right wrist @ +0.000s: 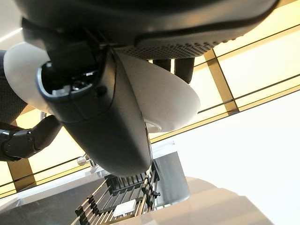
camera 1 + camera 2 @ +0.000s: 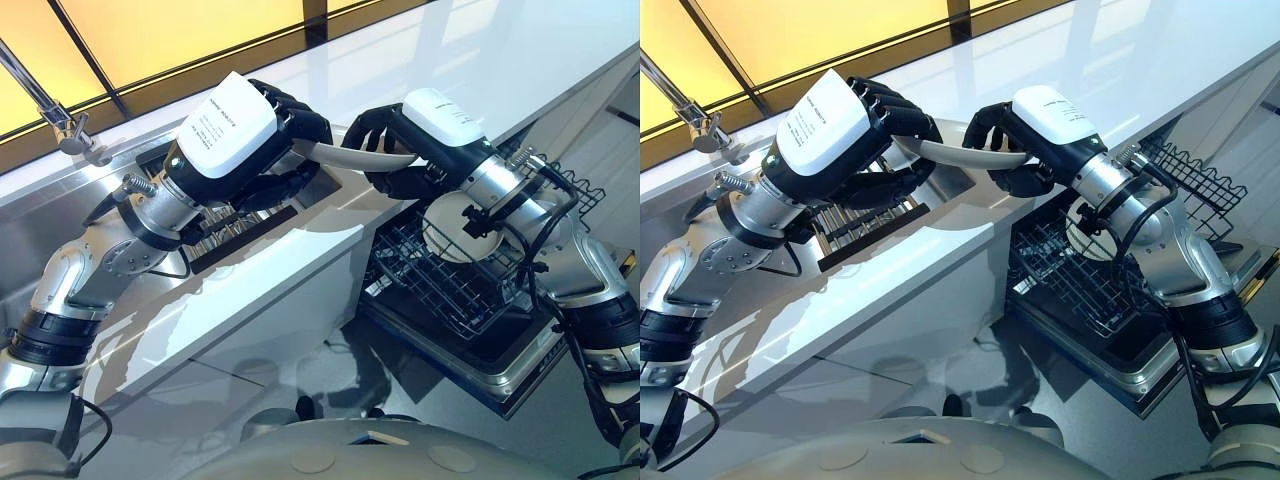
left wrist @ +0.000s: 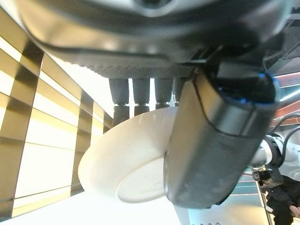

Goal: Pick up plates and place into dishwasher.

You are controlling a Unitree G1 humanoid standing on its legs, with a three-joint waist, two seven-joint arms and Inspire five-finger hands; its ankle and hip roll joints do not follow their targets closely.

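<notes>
A white plate (image 2: 345, 157) hangs in the air above the counter edge, held from both ends. My left hand (image 2: 232, 128) curls round its left rim, and in the left wrist view the thumb (image 3: 211, 140) lies across the plate (image 3: 126, 164) with the fingers behind it. My right hand (image 2: 440, 125) grips the right rim; in the right wrist view its thumb (image 1: 108, 122) presses on the plate (image 1: 173, 103). Below the right arm the dishwasher rack (image 2: 440, 290) is pulled out, with another white plate (image 2: 455, 225) standing in it.
A steel sink with a slatted rack (image 2: 240, 225) sits under the left hand, and a faucet (image 2: 60, 120) rises at the far left. The white counter (image 2: 480, 60) runs behind. The open dishwasher door (image 2: 480, 370) juts out low on the right.
</notes>
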